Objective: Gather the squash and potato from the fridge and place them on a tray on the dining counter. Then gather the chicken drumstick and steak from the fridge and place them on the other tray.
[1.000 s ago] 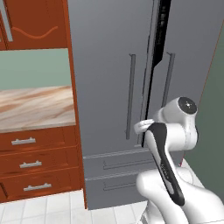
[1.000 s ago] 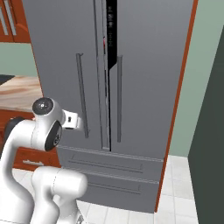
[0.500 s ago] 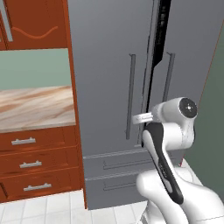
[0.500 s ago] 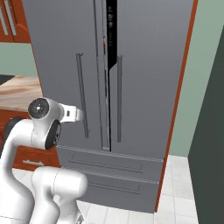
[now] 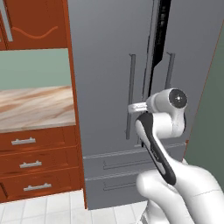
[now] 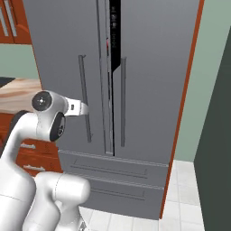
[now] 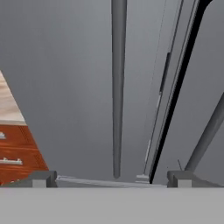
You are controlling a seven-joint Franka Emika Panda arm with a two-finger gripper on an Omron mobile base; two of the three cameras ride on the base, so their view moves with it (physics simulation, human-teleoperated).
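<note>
Two doors of fridge (image 5: 105,65) shut, food hidden behind. My gripper (image 7: 112,177) spread wide, empty, left door handle (image 7: 117,87) dead ahead between fingertips (image 7: 41,178), apart: lined up to pull door, I judge.

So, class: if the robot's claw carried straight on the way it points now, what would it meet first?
Most likely the long vertical grey bar handle on the left door of the tall grey steel fridge. The open claw has it centred between its tips, though the remaining gap is hard to judge.
</note>
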